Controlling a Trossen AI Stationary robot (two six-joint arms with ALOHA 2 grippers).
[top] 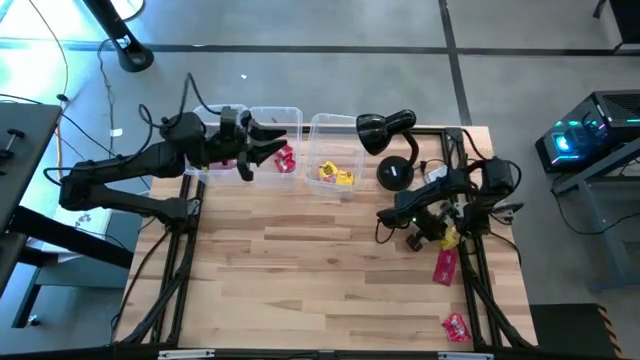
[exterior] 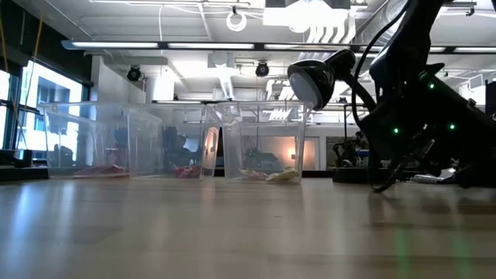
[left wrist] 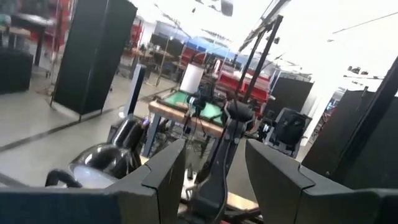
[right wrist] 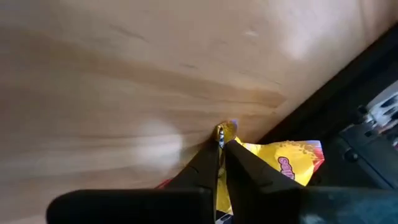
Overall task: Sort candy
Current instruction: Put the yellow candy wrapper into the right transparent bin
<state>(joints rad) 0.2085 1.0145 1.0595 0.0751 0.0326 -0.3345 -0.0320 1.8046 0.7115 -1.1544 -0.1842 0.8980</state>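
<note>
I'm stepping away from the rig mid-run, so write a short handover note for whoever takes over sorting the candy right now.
Right tool: at the table's right edge, shut on a yellow candy, not lifted yet.
Left tool: open, empty, hovering over the middle tub.
Done: red candies in the middle tub, yellow candies in the right tub.
Left: the gripped yellow one, plus two red packets on the table's right side.
</note>
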